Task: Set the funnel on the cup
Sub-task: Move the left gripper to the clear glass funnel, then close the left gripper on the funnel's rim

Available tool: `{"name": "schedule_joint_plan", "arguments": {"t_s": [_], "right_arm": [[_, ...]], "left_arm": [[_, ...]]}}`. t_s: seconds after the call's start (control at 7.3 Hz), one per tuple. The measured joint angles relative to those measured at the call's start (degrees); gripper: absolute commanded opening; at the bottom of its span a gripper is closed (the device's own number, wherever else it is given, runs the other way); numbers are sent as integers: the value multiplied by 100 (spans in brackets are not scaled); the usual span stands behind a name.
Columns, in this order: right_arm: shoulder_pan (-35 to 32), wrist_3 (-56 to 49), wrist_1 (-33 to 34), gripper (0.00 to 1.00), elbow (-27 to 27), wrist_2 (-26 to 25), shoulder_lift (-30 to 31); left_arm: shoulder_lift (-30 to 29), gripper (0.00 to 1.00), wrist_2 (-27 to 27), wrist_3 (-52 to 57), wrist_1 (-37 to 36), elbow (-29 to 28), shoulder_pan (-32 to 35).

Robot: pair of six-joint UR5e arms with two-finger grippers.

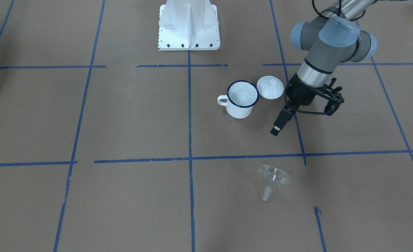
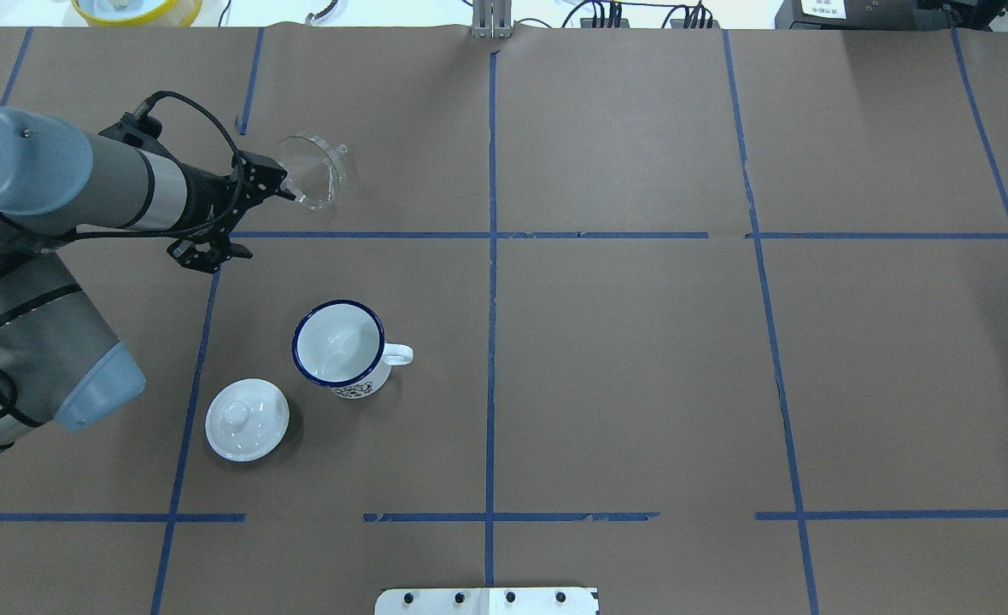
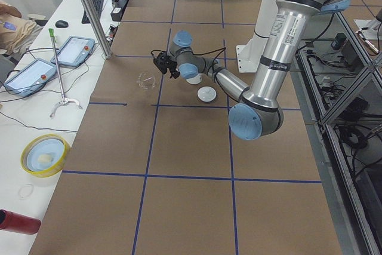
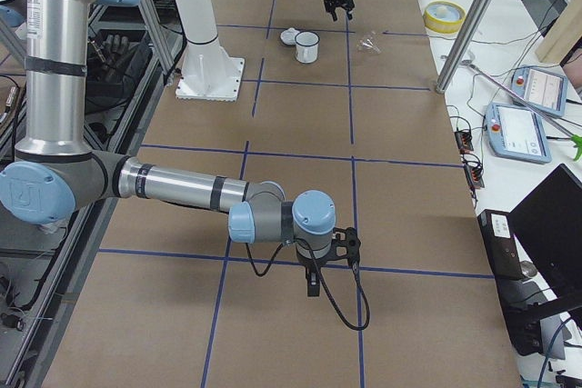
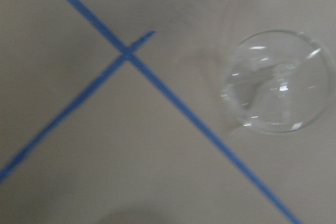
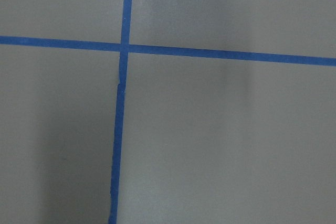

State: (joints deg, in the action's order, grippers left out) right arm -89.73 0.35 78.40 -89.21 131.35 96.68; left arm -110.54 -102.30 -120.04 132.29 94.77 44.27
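Left end effector hovers over the desk, open and empty, between the upright cup and the tipped funnel. I cannot tell how far the right end effector is open.

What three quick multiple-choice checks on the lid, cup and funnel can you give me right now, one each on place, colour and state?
1. Where is the lid relative to the cup?
A) on top of it
B) on the table beside it
C) inside it

2. What colour is the cup's rim line?
A) red
B) dark blue
C) green

3. What state is the funnel in?
A) seated on the cup
B) held in the air
C) lying on the table, unheld

Answers:
1. B. The overhead view shows the lid flat on the table next to the cup, on the side away from the handle.
2. B. A dark blue line rings the white cup's mouth.
3. C. The front-facing view shows bare table between the left gripper and the funnel.
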Motion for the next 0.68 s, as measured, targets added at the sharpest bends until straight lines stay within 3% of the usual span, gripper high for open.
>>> {"name": "schedule_joint_plan", "arguments": {"t_s": [0.27, 0.68], "right_arm": [[0, 0, 0, 100, 0, 4, 0], [0, 0, 0, 100, 0, 5, 0]], "left_arm": [[-253, 100, 943, -785, 1429, -970, -192], [-605, 88, 1574, -960, 1868, -1642, -283]]}}
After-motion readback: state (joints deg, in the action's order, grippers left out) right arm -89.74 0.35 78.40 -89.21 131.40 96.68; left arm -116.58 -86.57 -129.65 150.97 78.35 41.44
